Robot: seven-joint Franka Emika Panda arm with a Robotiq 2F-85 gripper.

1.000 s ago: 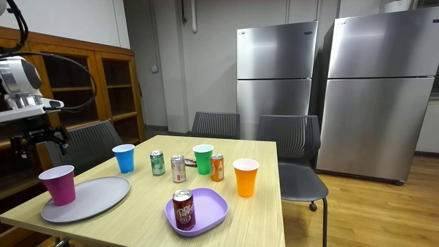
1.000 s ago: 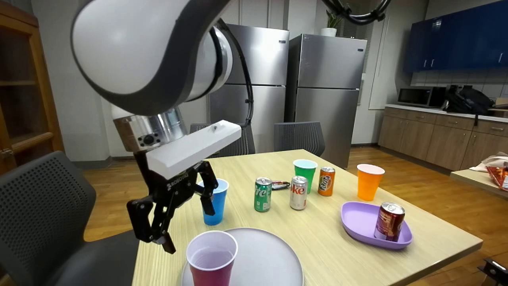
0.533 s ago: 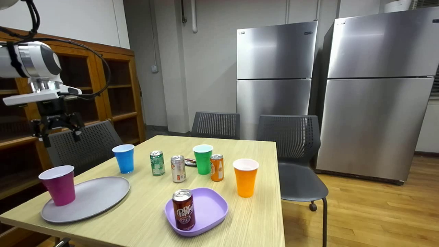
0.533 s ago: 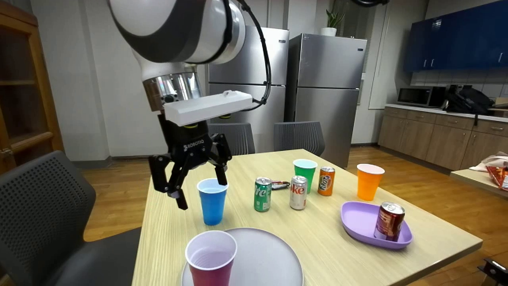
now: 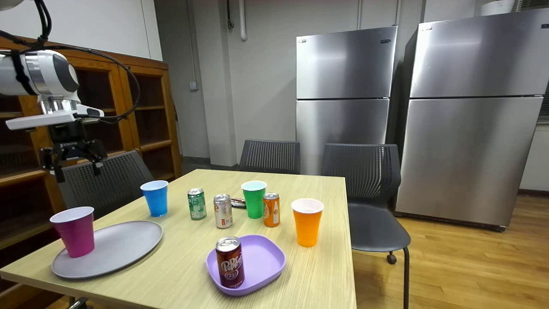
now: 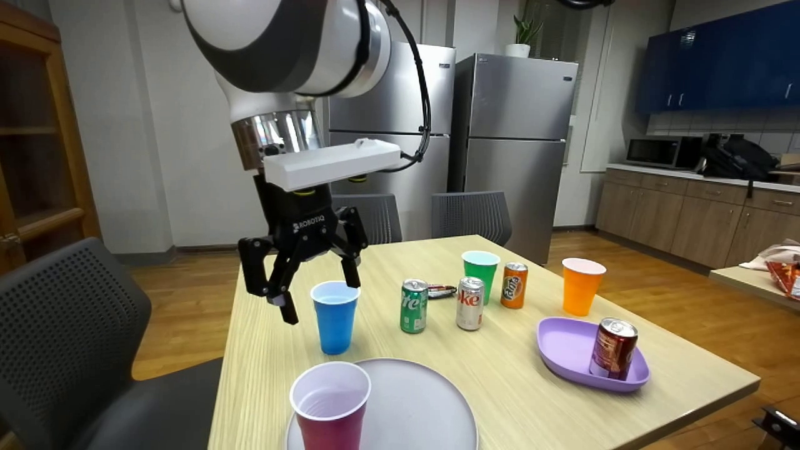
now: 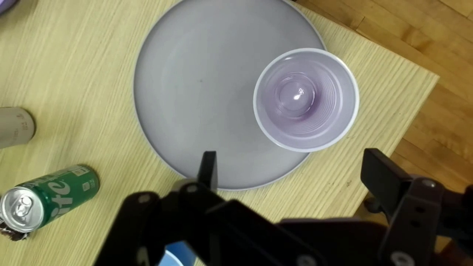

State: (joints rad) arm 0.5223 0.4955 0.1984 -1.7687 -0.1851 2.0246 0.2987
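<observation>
Pictured: two refrigerators (image 5: pixel 472 128), three chairs (image 5: pixel 360 176), two plates (image 5: pixel 263 259), four cups (image 5: pixel 307 227), four cans (image 5: pixel 197 206), one small dark item (image 6: pixel 441 291). Seen in the wrist view: magenta cup (image 7: pixel 306 99) at 3 o'clock on the gray plate (image 7: pixel 196 92); blue cup (image 7: pixel 183 250) at the frame's 7 o'clock, partly hidden. Shown in an exterior view: arm (image 5: pixel 55 73) extended from 10 o'clock, bent down toward 6 o'clock, jaws spread wide, gripping nothing.

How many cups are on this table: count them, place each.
4: the magenta cup on the gray plate, the blue cup near that plate, the green cup beside the orange can, the orange cup near the table edge. Both exterior views show them all.
</observation>
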